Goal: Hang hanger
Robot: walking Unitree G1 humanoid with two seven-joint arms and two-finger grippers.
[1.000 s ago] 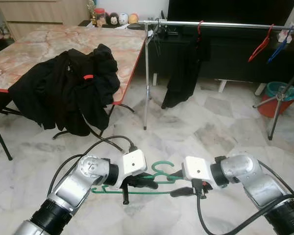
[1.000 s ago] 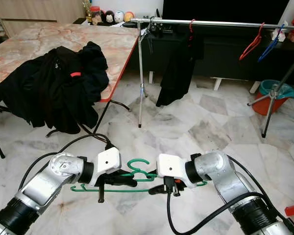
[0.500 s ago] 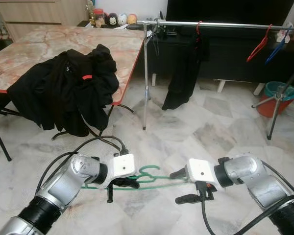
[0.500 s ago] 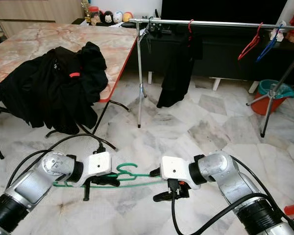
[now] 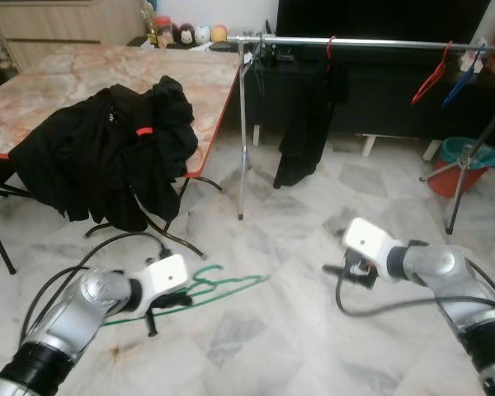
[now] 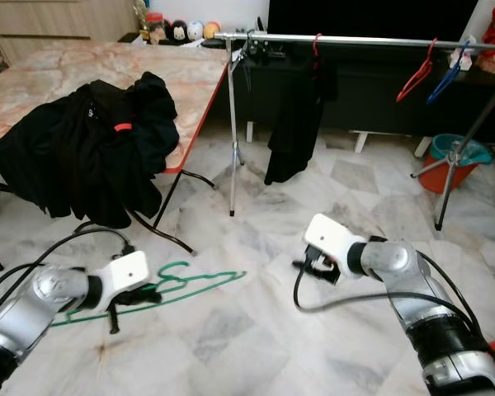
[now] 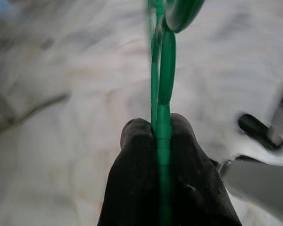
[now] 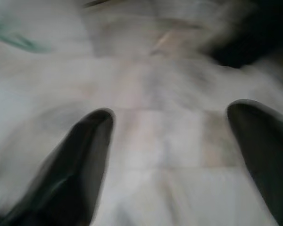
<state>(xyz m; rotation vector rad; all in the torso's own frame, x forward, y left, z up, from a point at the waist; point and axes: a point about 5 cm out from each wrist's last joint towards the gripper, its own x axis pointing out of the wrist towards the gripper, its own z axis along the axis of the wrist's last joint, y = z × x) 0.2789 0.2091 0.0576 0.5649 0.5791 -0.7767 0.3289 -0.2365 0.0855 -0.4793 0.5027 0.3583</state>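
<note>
A green hanger hangs low over the marble floor at the lower left. My left gripper is shut on its upper arm; in the left wrist view both black fingers press on the green wire. My right gripper is out to the right, apart from the hanger, and it stands open over bare floor in the right wrist view. Across the back runs a metal clothes rail with a black garment on a red hanger.
A marble-topped table with a heap of black clothes stands at the left. Empty red and blue hangers hang on the rail's right end. A red bucket and the rail's legs stand on the floor.
My right gripper opened off the hanger and swung away to the right. My left arm drew the hanger to the left and lower.
</note>
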